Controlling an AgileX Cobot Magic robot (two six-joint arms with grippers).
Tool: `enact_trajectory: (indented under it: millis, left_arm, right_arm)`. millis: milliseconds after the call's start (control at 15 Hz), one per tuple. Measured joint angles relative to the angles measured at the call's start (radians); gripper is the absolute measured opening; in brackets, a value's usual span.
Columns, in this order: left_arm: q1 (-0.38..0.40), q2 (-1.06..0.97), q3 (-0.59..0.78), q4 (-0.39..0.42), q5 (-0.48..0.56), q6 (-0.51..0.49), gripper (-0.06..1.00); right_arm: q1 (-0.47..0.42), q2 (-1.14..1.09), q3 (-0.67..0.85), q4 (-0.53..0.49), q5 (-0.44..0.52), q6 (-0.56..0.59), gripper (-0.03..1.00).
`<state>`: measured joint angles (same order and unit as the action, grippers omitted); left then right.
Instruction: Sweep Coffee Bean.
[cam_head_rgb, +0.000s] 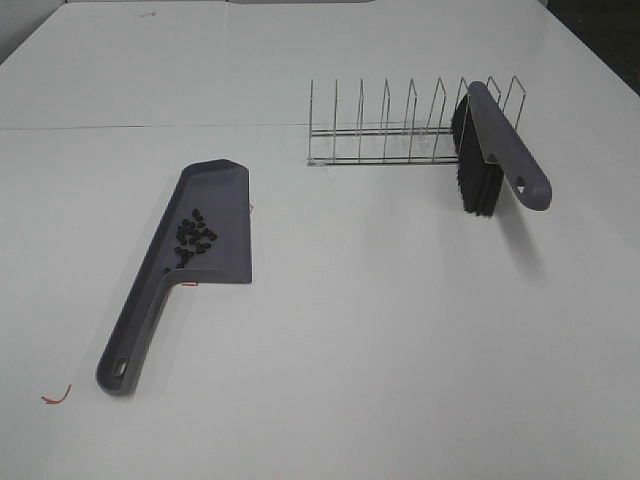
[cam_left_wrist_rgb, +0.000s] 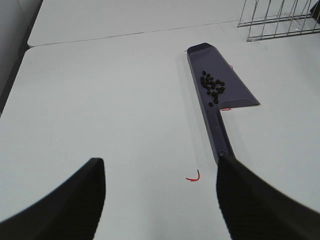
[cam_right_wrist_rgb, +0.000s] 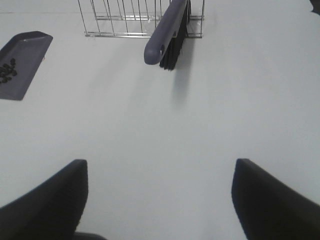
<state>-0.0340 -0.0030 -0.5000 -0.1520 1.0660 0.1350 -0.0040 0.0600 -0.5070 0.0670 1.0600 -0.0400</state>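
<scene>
One grey dustpan (cam_head_rgb: 195, 245) lies on the tabletop (cam_head_rgb: 400, 350), ahead of the left jaws. One loose cluster of coffee beans (cam_head_rgb: 194, 238) sits in its tray; roughly fifteen to twenty, too small and bunched for an exact count. One brush (cam_head_rgb: 495, 150) leans in one wire rack (cam_head_rgb: 385, 125), ahead of the right jaws; about nine upright wire loops show on the rack. Two small red scraps: one (cam_left_wrist_rgb: 193, 176) near the dustpan handle's end, another (cam_left_wrist_rgb: 226, 108) by the tray's edge. Two grippers, left (cam_left_wrist_rgb: 160, 200) and right (cam_right_wrist_rgb: 160, 200), each with two fingers

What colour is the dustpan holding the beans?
The dustpan is greyish purple, clearest in the exterior high view.
</scene>
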Motion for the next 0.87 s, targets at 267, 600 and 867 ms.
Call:
enact_trajectory:
  millis: [267, 600, 867]
  left_arm:
    - [0.000, 0.000, 0.000, 0.000, 0.000, 0.000, 0.59]
    - [0.000, 0.000, 0.000, 0.000, 0.000, 0.000, 0.59]
    - [0.000, 0.000, 0.000, 0.000, 0.000, 0.000, 0.59]
  right_arm:
    - [0.000, -0.065, 0.000, 0.001, -0.001, 0.000, 0.67]
    - [0.000, -0.065, 0.000, 0.001, -0.001, 0.000, 0.67]
    - [0.000, -0.065, 0.000, 0.001, -0.001, 0.000, 0.67]
